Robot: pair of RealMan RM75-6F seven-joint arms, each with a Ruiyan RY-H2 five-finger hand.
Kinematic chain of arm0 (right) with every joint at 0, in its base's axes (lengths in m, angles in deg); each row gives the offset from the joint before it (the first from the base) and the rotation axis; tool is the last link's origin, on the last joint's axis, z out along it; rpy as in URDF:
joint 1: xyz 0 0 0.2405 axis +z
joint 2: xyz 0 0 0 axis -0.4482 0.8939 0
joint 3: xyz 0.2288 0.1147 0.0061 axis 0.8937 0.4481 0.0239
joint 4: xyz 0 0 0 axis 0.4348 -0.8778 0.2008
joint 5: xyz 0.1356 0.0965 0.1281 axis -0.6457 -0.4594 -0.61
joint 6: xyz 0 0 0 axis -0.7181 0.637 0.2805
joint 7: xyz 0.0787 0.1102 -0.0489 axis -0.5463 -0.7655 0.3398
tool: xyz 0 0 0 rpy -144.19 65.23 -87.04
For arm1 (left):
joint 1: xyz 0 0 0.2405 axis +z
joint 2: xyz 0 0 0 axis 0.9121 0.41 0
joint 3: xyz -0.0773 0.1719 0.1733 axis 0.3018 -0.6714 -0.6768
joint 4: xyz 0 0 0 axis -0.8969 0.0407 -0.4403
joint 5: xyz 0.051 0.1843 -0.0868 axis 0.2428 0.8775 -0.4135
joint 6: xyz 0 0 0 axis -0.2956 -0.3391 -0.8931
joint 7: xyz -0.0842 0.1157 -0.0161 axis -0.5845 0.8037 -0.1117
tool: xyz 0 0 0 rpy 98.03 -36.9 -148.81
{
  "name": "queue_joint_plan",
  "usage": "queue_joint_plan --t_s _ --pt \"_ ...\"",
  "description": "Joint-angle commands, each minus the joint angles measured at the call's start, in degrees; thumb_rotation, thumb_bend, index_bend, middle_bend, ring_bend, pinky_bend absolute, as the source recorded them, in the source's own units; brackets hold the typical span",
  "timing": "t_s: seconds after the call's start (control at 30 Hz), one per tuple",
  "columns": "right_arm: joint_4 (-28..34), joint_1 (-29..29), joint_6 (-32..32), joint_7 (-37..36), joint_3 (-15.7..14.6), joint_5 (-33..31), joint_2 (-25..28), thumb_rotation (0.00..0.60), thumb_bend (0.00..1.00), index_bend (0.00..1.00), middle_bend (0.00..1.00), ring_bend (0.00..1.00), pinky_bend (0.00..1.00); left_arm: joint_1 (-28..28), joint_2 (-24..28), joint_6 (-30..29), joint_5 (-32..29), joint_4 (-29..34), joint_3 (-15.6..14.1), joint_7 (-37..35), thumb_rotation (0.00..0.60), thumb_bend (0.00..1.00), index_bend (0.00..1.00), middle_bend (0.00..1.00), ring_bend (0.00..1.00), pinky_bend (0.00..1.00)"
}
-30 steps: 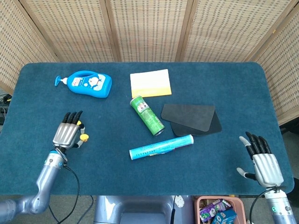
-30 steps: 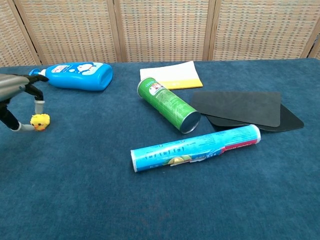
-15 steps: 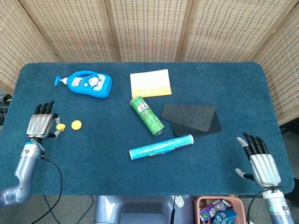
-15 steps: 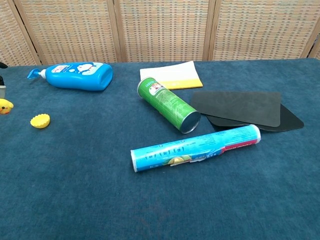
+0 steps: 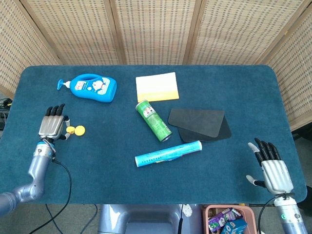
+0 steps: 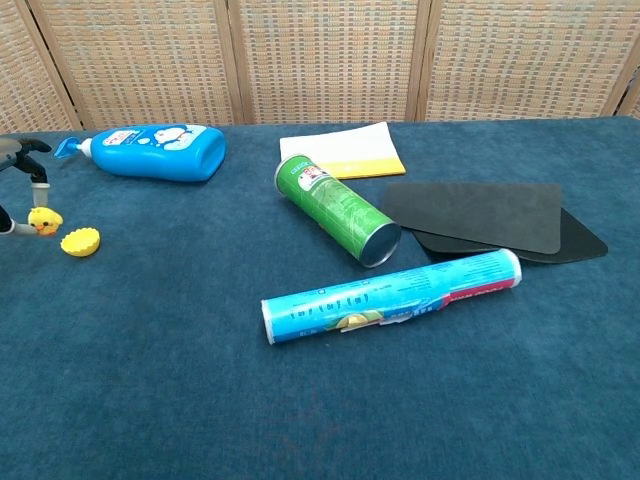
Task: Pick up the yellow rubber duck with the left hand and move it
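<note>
The tiny yellow duck (image 6: 43, 220) is pinched between fingertips of the left hand (image 5: 52, 128), near the table's (image 5: 97, 185) left edge, beside a yellow cap (image 6: 80, 241). It is judged light, soft and easily dropped; a gentle body grip is advised.

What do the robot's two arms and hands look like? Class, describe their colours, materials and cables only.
Both hands have silver metallic backs and black fingers with pale tips only on the thumb and index finger. The left hand sits on a smooth silver-grey arm with a small blue-lit ring at the wrist, and a thin black cable trails from it. The right hand joins a similar silver wrist with a small green light and its own black cable.
</note>
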Motion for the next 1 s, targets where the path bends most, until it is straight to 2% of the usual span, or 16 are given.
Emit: queue_joint_plan --t_s 0.03,0.37,0.73,0.83,0.9,1.0 --pt "-0.19 0.08 -0.25 -0.16 0.07 -0.26 -0.05 0.6 0.1 0.0 0.0 0.0 0.0 -0.65 -0.76 0.72 -1.02 -1.01 0.3 0.47 0.6 0.27 0.55 0.0 0.0 0.0" --pt "-0.79 0.41 -0.97 -0.53 0.27 -0.93 -0.3 0.6 0.1 0.0 0.0 0.0 0.0 -2.2 -2.99 2.63 -3.32 -4.66 0.49 1.39 0.6 0.28 0.55 0.0 0.0 0.0" --pt "-1.23 0.6 -1.36 -0.33 0.29 -1.26 -0.63 0.6 0.1 0.0 0.0 0.0 0.0 -3.72 -5.41 3.25 -2.63 -6.03 0.6 0.91 0.6 0.27 0.55 0.0 0.0 0.0" --pt "-1.24 0.54 -1.22 -0.53 0.31 -1.28 -0.58 0.6 0.1 0.0 0.0 0.0 0.0 -3.91 -5.82 3.46 -2.87 -6.29 0.27 1.5 0.6 0.21 0.46 0.0 0.0 0.0" --pt "-1.26 0.52 -1.15 -0.63 0.3 -1.21 -0.54 0.6 0.1 0.0 0.0 0.0 0.0 -4.01 -5.91 3.7 -3.46 -6.26 0.08 2.16 0.6 0.15 0.36 0.0 0.0 0.0" --pt "-1.33 0.46 -0.81 -0.83 0.3 -0.97 -0.57 0.6 0.1 0.0 0.0 0.0 0.0 -4.29 -5.99 3.51 -4.66 -5.84 0.0 3.6 0.6 0.15 0.34 0.0 0.0 0.0"
